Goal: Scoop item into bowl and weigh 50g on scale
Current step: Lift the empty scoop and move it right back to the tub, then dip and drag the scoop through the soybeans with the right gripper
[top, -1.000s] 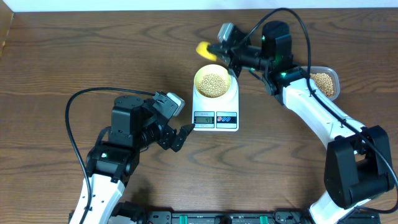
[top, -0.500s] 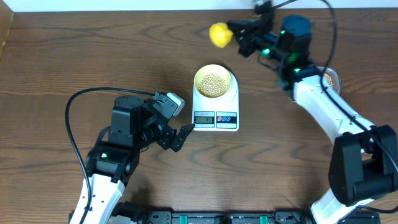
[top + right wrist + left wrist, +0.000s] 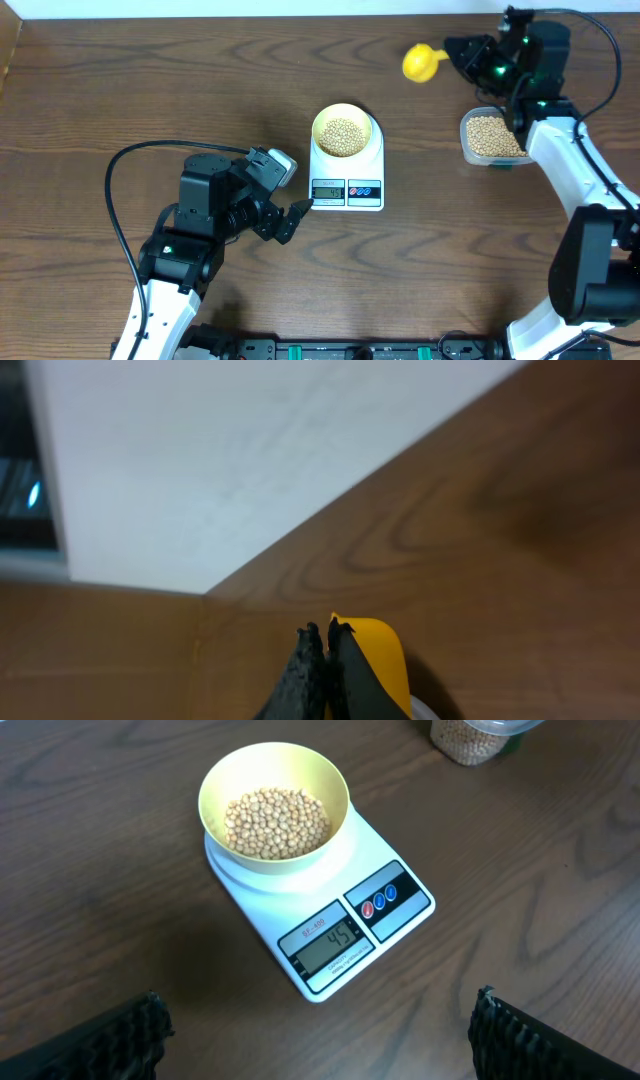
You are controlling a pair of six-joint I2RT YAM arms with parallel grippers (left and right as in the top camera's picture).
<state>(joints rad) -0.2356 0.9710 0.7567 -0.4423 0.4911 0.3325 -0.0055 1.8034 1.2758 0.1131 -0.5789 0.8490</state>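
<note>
A dark wooden tabletop carries everything. Left of its middle, the left gripper hangs with its jaws spread as wide as they go, holding nothing. Its two black fingers show at either lower corner of the left wrist view, and both hang well above the tabletop, clear of the scale. At the far right, the right gripper is closed tight on the handle of a bright yellow scoop, which it holds out to the left near the far edge of the tabletop, well apart from the scale. Whether the scoop carries anything cannot be told. The white scale sits at the middle of the tabletop, and its display reads 45. A clear plastic container stands just below the right gripper, part filled with beans. The pale-yellow bowl rests on the scale's far end, and a mound of tan beans covers its bottom.
</note>
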